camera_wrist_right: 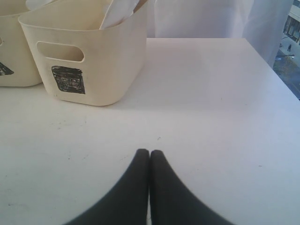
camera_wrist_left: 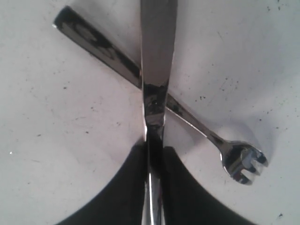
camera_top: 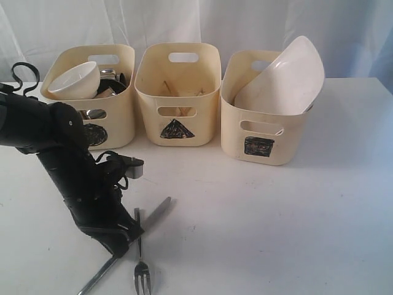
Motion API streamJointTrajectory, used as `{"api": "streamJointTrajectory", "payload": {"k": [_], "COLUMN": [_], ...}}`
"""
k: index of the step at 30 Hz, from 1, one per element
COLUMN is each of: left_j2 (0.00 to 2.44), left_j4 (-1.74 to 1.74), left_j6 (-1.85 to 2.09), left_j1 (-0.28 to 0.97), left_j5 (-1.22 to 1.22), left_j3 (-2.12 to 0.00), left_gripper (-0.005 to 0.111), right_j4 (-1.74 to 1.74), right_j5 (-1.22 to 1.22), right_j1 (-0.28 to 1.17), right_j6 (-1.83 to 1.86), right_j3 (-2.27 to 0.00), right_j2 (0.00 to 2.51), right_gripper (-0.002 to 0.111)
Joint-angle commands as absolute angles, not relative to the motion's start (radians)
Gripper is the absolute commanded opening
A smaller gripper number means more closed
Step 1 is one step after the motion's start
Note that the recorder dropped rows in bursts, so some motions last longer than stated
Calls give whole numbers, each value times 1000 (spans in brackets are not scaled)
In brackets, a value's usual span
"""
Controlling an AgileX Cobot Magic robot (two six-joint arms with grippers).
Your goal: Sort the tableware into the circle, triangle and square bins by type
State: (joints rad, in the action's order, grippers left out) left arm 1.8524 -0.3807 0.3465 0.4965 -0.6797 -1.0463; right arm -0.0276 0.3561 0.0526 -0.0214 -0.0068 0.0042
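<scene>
The sorting is looking nearly finished: the white bowl is sitting in the circle bin, the white square plate is leaning in the square bin, and something wooden, perhaps the chopsticks, is showing inside the triangle bin. Only the knife and the fork are lying crossed on the surface — the left fingers are gripping the knife, which is lying over the fork. The right fingers are pressing together, holding nothing, well away from the square bin.
</scene>
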Motion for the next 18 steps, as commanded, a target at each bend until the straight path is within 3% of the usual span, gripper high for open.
{"api": "streamJointTrajectory", "payload": {"k": [1, 18], "left_j2": [1856, 1815], "left_j4": [-341, -341], "left_j6": [340, 340], "left_j1": [502, 502], "left_j5": [-681, -669], "left_j3": [-1025, -1025], "left_gripper": [0, 0], "right_j4": [-30, -30], "right_j5": [350, 350], "right_j1": [48, 48], "right_j6": [-23, -23], "right_j3": [0, 0], "right_j2": [0, 0], "right_gripper": [0, 0]}}
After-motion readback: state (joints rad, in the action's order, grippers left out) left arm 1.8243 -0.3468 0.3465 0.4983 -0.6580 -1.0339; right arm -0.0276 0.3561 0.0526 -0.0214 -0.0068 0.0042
